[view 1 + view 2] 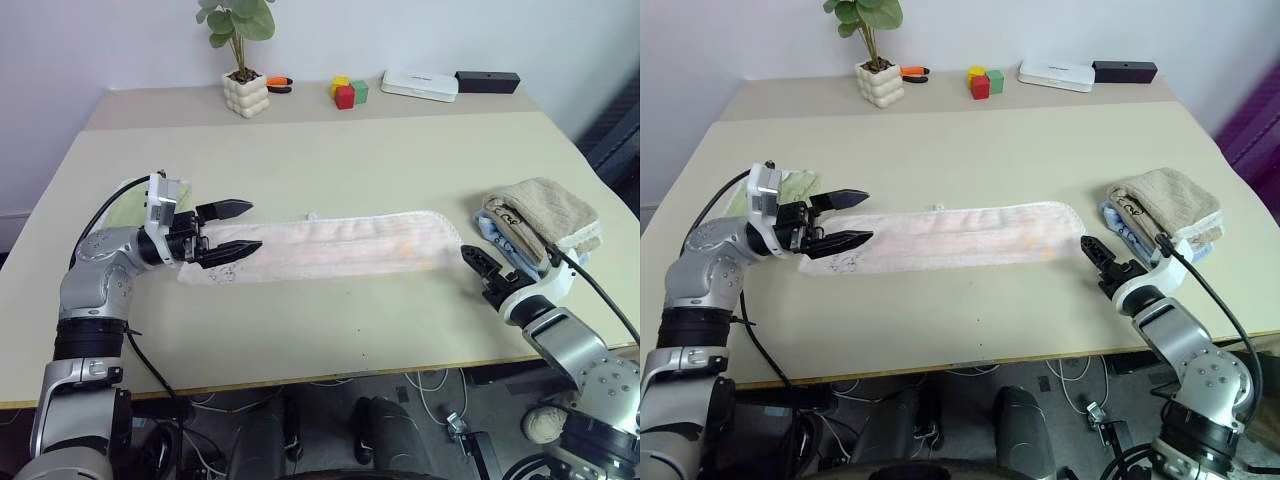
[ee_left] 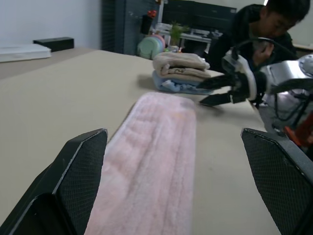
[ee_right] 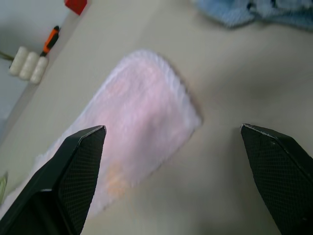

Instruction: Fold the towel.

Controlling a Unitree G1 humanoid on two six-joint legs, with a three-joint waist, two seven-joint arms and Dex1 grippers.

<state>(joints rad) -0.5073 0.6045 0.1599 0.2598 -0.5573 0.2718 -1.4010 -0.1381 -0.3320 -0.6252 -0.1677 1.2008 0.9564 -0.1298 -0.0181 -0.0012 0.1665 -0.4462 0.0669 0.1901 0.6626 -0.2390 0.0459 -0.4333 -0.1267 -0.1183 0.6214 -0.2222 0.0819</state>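
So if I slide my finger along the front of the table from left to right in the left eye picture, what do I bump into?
Left gripper, open → pink towel lying in a long strip → right gripper, open → stack of folded towels, beige one on top.

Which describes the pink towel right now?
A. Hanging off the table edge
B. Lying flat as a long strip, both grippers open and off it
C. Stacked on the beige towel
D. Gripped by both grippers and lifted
B: the towel lies flat as a long strip on the table, with the left gripper and right gripper open at its ends, holding nothing.
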